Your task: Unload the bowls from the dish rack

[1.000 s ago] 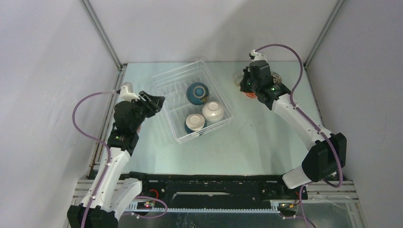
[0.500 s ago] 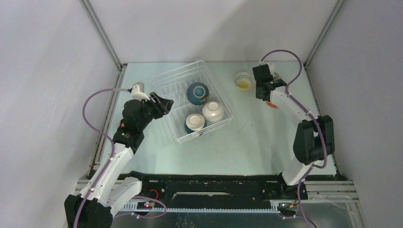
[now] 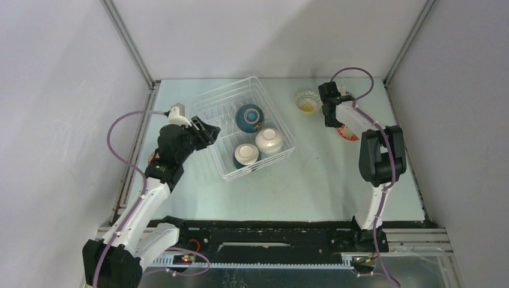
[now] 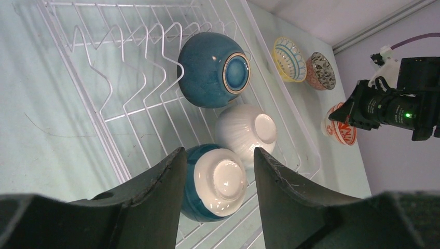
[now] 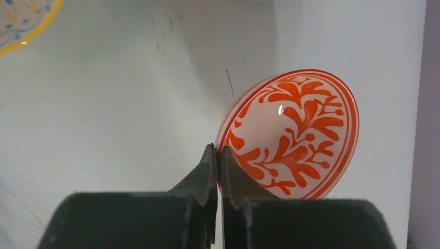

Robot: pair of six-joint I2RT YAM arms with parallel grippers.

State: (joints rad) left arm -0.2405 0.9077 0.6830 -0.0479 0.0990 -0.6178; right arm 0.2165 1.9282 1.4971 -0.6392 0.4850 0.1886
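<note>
The white wire dish rack [image 3: 223, 108] holds three bowls upside down: a dark teal one [image 3: 249, 117], a plain white one [image 3: 269, 141] and a teal-and-white one [image 3: 246, 155]. My left gripper [image 3: 208, 129] is open and empty at the rack's left wall. In the left wrist view [image 4: 218, 151] the teal-and-white bowl [image 4: 215, 181] shows between its fingers. My right gripper [image 5: 218, 150] is shut on the rim of a red-patterned bowl [image 5: 296, 135], held tilted low over the table at the far right [image 3: 347, 133].
A yellow bowl [image 3: 307, 101] stands on the table right of the rack. A speckled bowl [image 4: 320, 70] stands beside it [image 4: 289, 52], mostly hidden by the right arm in the top view. Grey walls close in the table at the back and both sides.
My right gripper carried the red-patterned bowl rightward past the yellow bowl, and its elbow folded in. My left gripper moved a little right toward the rack.
</note>
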